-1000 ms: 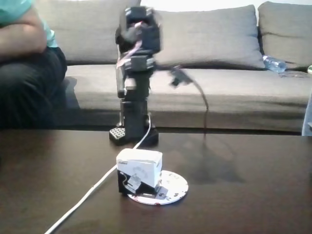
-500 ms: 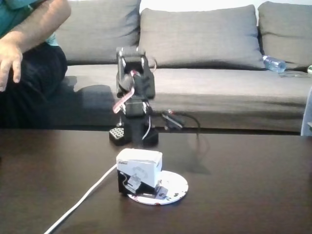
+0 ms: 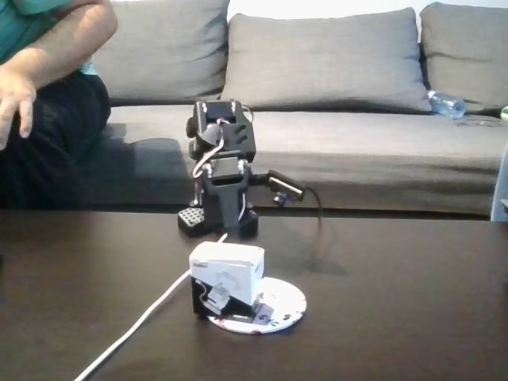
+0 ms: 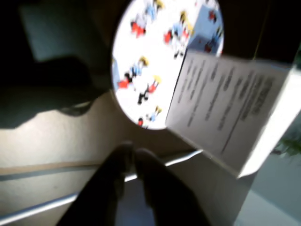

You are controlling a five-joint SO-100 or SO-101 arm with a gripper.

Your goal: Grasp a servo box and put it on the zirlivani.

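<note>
My hand (image 4: 129, 155) shows in the wrist view as two dark fingers (image 4: 155, 181) coming up from the bottom edge, their tips together with nothing between them. Past the tips lies the zirlivani (image 4: 150, 61), a round white disc scattered with small red, blue, yellow and black marks. The servo box (image 4: 225, 113) stands on its right part in this view, a pale face with lines of blurred print turned towards me. My fingertips are clear of both the box and the disc.

In the fixed view my arm (image 3: 222, 171) is folded low over its base at the far side of the dark table (image 3: 413, 309), well back from the box. From there I cannot make out my hand clearly enough to tell how the fingers stand. The servo box (image 3: 226, 278) sits nearer the camera, white on top and black below with a printed picture on its front. It rests on the left part of the zirlivani (image 3: 284, 305), whose white rim shows to the right of the box and below it. A white cable (image 3: 147, 313) runs from my base past the left side of the box towards the lower left edge.

Behind the table is a grey sofa (image 3: 357, 87), with a plastic bottle (image 3: 447, 103) lying on its seat at the right. A person (image 3: 44, 87) in a teal shirt sits at the left end, one hand (image 3: 16, 99) hanging open in front of dark trousers.
</note>
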